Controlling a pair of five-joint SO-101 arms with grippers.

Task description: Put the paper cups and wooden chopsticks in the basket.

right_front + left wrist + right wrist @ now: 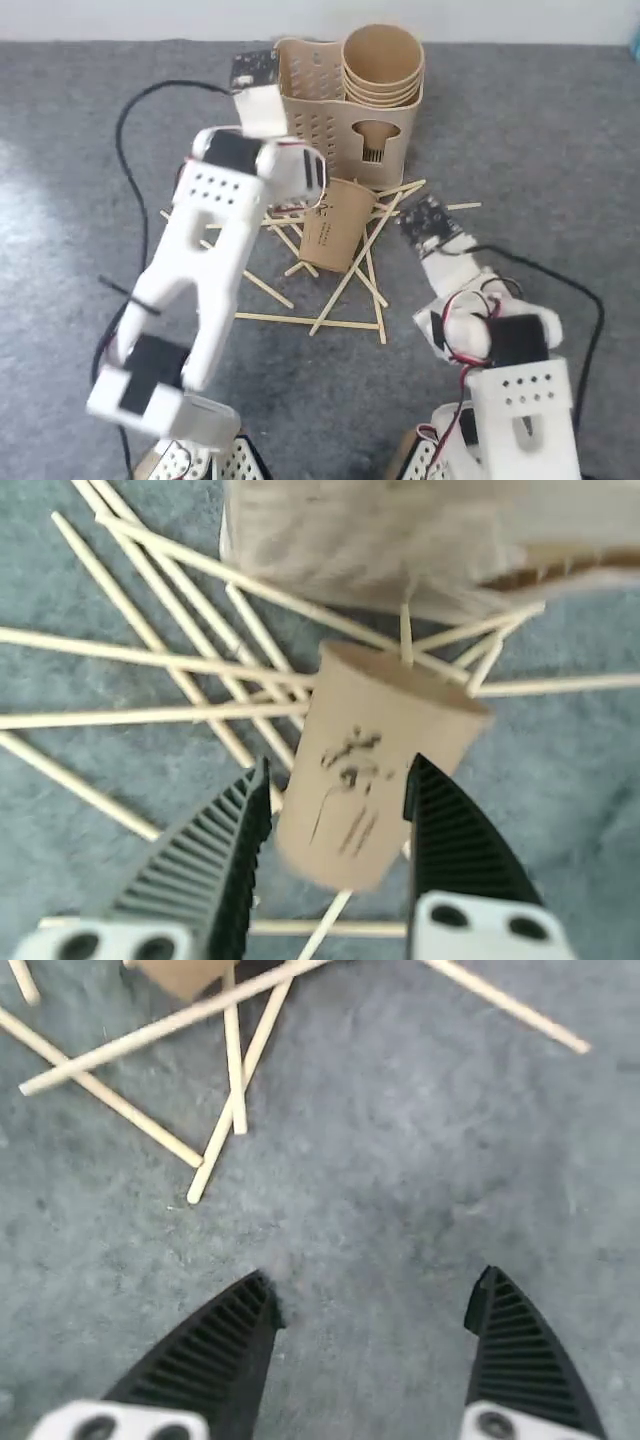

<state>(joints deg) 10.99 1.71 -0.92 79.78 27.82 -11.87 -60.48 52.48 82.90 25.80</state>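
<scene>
Left wrist view: left claw [338, 764] spread above paper cup [375, 710]; high view adds basket [310, 100]; right claw [374, 1275] gapes.

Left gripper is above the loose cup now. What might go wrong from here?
1. The cup lies on its side below the open left gripper; closing hard may crush its thin wall or squirt it out.
2. Several chopsticks lie under and against the cup, so lifting it may drag or scatter them.
3. The basket already holds a stack of cups, so a cup held sideways may catch on the rim.
</scene>
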